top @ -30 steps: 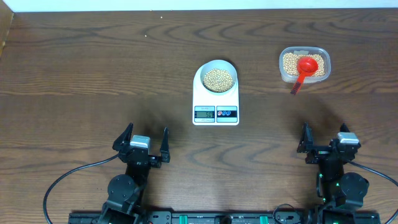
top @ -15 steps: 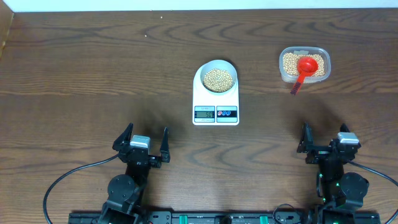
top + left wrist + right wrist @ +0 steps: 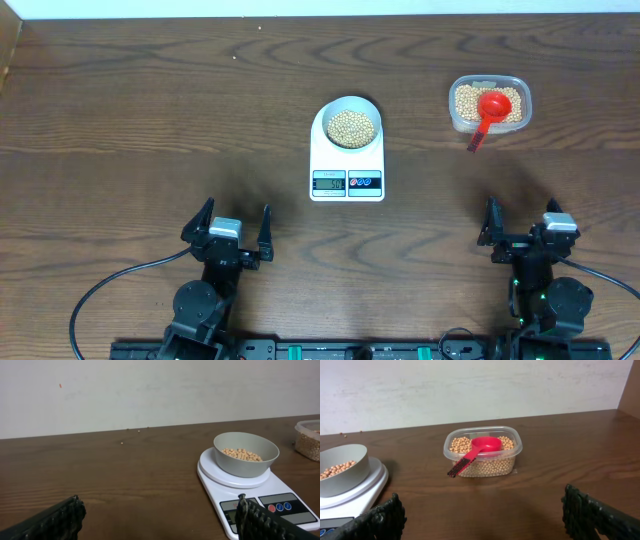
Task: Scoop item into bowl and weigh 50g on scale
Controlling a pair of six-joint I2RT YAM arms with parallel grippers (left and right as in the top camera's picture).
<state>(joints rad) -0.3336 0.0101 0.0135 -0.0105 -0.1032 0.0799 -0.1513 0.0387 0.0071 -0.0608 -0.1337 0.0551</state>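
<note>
Grippers first: my left gripper (image 3: 237, 208) at 7 o'clock and right gripper (image 3: 522, 212) at 5 o'clock hang released and empty, well apart from everything. Farther out, mid-table, the scale (image 3: 347, 183) carries the bowl (image 3: 348, 99), with beans (image 3: 351, 127) heaped inside. At 2 o'clock the tub (image 3: 521, 86) holds more beans and the red scoop (image 3: 491, 106), its handle toward me. I judge this to be the weight check, but I cannot read the display. If it's short, my right arm must take that handle.

Even soft light, faint shadows, overhead sharp, wrist views softer (foreground blurred)
</note>
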